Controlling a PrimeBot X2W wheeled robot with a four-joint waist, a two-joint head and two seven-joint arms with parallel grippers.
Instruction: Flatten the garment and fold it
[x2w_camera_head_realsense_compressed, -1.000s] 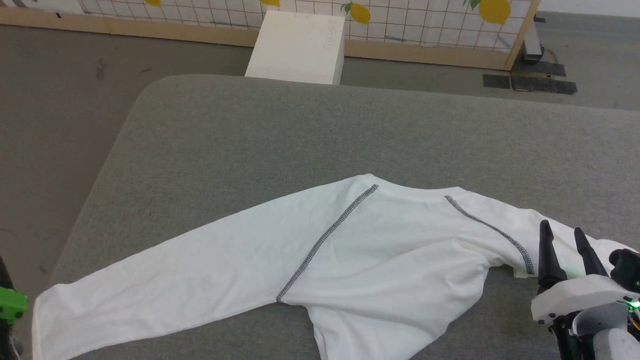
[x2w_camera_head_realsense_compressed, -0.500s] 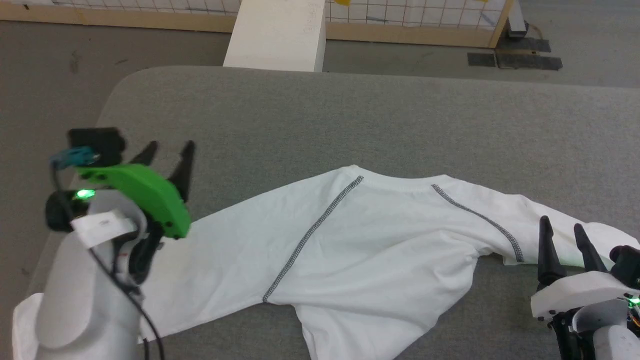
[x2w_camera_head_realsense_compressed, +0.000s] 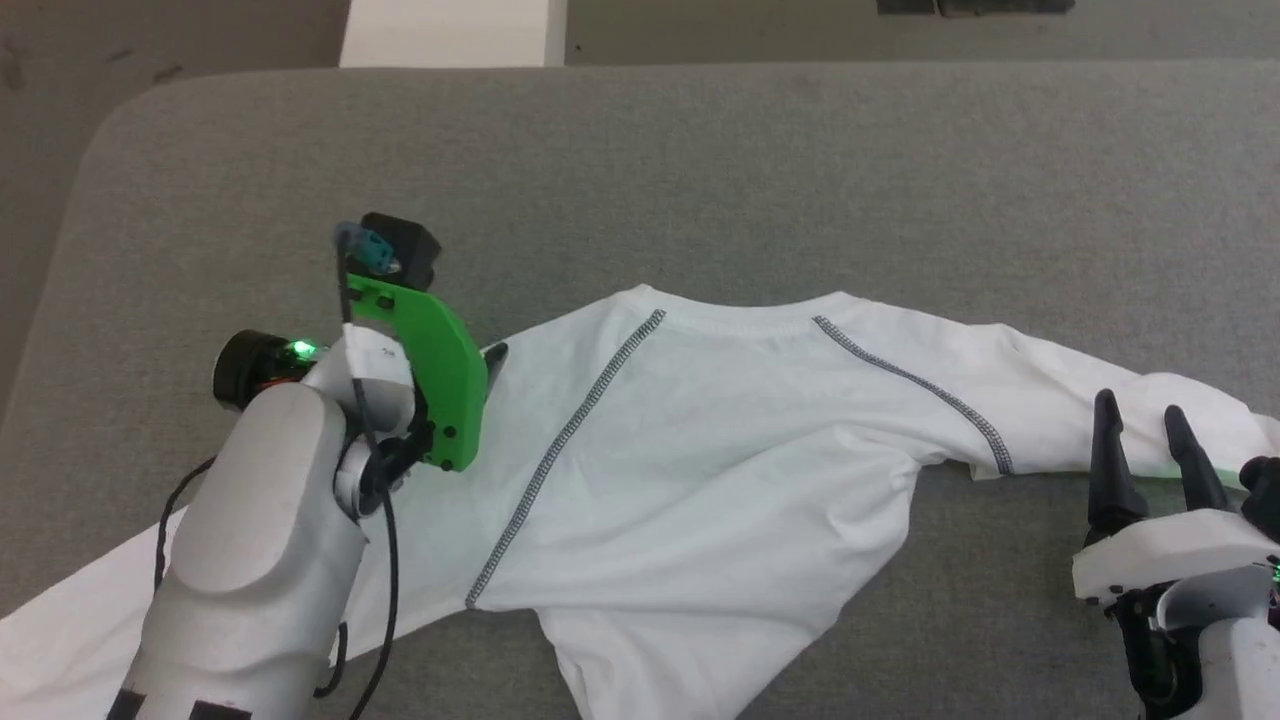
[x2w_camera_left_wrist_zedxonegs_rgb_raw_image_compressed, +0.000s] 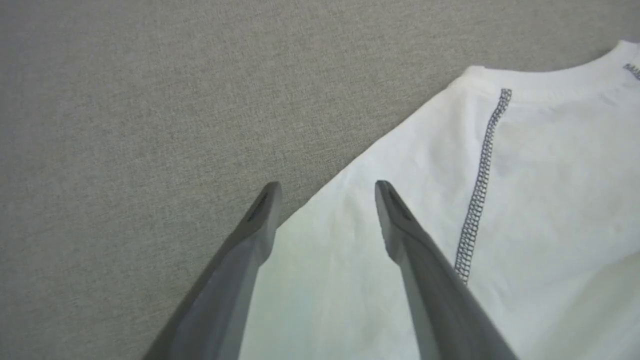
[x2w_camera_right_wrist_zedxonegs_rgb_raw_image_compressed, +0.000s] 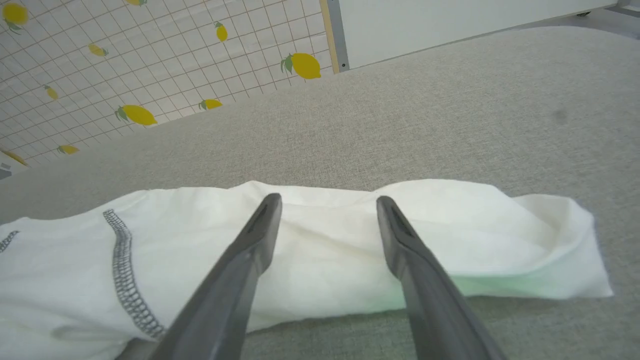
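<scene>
Nothing legible anywhere: no text, brand, number or sign to read. On the garment (x2w_camera_head_realsense_compressed: 720, 440), plain white cloth with dark zigzag stitching and no lettering to make out.
</scene>
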